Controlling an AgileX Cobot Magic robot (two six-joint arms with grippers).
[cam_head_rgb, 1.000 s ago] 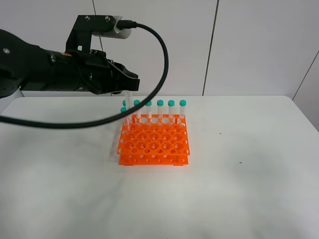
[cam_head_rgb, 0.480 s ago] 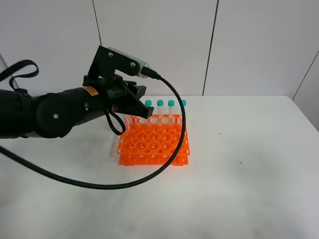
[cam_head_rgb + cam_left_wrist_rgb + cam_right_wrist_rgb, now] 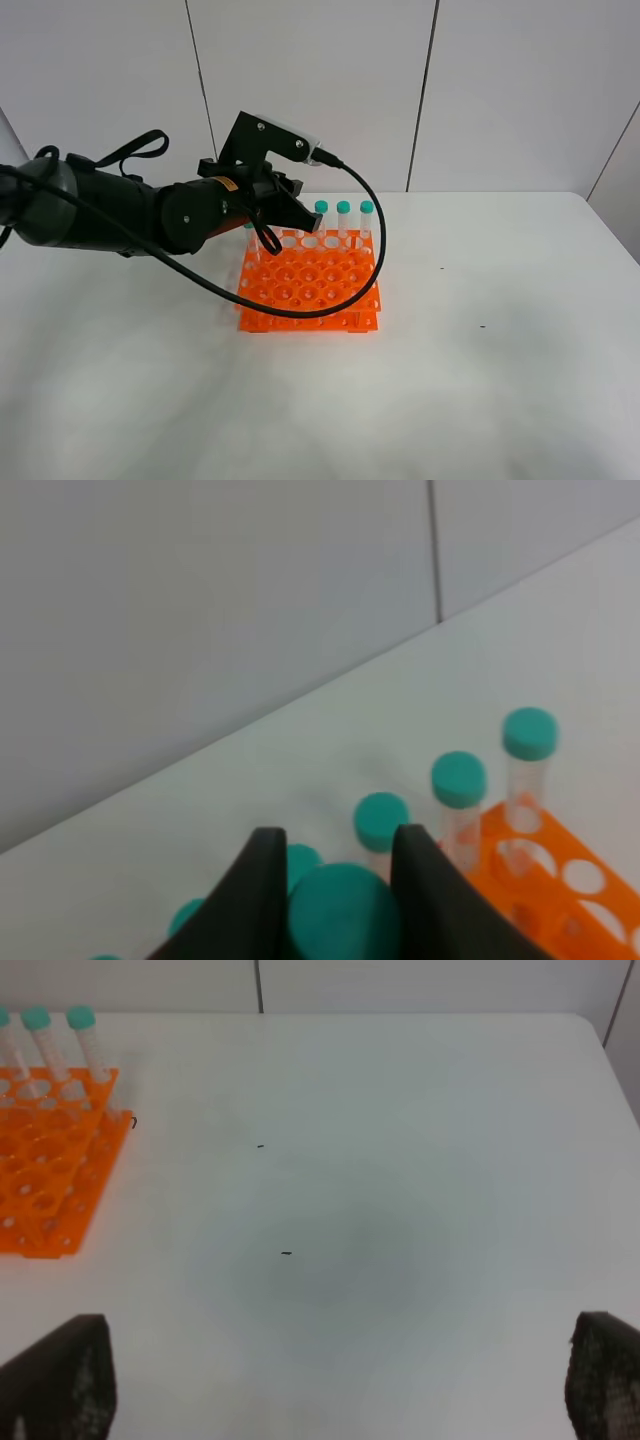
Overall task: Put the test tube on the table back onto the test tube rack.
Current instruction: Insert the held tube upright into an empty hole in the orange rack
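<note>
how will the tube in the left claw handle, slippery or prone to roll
The test tube is probably light and stiff, matching the slim racked tubes. Gripped at its smooth round cap by the left claw, it may slip or swivel. Freed on the table, it would likely roll.

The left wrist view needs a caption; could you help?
Jaws closed on a teal-capped test tube near the orange test tube rack.
</note>
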